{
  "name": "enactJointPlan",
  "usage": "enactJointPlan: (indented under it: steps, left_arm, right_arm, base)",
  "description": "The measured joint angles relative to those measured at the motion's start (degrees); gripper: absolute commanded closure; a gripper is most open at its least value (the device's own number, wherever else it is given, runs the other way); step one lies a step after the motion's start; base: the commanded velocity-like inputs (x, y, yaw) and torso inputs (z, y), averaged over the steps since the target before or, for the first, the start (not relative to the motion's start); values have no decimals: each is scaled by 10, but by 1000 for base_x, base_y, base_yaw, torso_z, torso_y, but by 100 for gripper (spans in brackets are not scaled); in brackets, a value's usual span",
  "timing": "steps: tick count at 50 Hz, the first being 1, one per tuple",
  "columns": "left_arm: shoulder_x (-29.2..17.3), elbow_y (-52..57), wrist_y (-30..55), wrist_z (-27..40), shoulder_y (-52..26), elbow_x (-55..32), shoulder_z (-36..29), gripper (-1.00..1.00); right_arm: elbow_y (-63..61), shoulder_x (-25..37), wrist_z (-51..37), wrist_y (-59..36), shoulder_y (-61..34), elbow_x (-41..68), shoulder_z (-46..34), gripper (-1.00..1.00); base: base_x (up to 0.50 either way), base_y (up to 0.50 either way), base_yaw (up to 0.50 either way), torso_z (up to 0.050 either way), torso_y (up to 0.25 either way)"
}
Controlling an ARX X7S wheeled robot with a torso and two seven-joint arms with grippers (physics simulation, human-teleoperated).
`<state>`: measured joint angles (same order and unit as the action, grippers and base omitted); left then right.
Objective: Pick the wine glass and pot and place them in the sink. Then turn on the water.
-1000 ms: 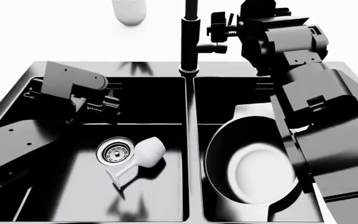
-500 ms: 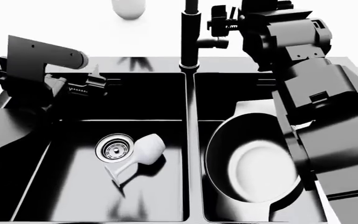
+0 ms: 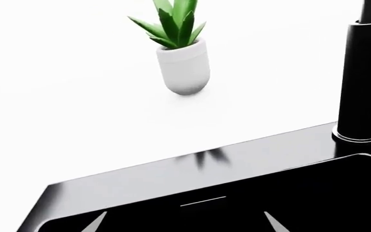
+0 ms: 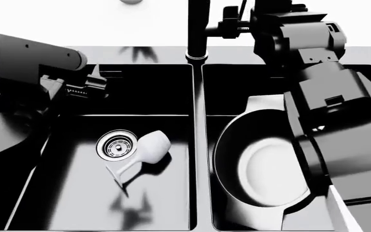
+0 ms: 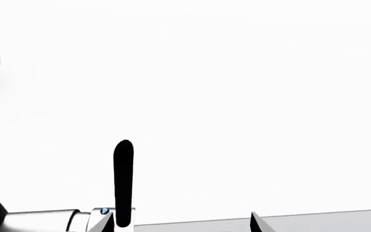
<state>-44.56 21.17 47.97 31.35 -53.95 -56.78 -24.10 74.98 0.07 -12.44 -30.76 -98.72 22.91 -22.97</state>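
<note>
our right gripper [image 4: 232, 25] sits at the upper middle of the head view, right beside the black faucet column [image 4: 198, 29]. in the right wrist view its two pale fingertips [image 5: 258, 223] stand apart at the bottom edge, so we read it as spread, and the thin black faucet lever [image 5: 123, 181] rises just beside one of them; we cannot tell whether it touches. the lever's steel base [image 5: 56, 221] runs off toward the lower left of that view.

our left gripper [image 4: 94, 83] hovers at the upper left of the head view, over the back edge of the left basin. in the left wrist view two pale fingertips [image 3: 272, 224] show wide apart at the bottom edge with nothing between them, so it is spread and empty. beyond them lies the dark back rim of the sink [image 3: 192, 166], the faucet column at the right edge, and a white plant pot [image 3: 184, 65] with green leaves in the upper middle, on the white counter [image 3: 56, 96].

the wine glass [image 4: 145, 154] lies on its side in the left basin, centre-left of the head view, its bowl just beside the round steel drain [image 4: 116, 145] and its foot pointing toward the lower left. the pot [image 4: 263, 166] stands in the right basin, lower right, its pale inner base showing, partly hidden by our right arm [image 4: 327, 111].
</note>
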Motion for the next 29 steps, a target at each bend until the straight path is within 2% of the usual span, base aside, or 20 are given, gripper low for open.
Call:
enactJointPlan:
  steps: [13, 29]
  left_arm:
    - [-1, -2, -6, -2, 5, 3, 0, -100]
    - [0, -4, -7, -3, 5, 4, -2, -100]
  right_arm:
    - [0, 9, -3, -8, -3, -131, 165, -100]
    - [0, 24, -12, -10, -7, -205, 254, -100]
  base:
    - [0, 0, 0, 0, 0]
    - [0, 0, 0, 0, 0]
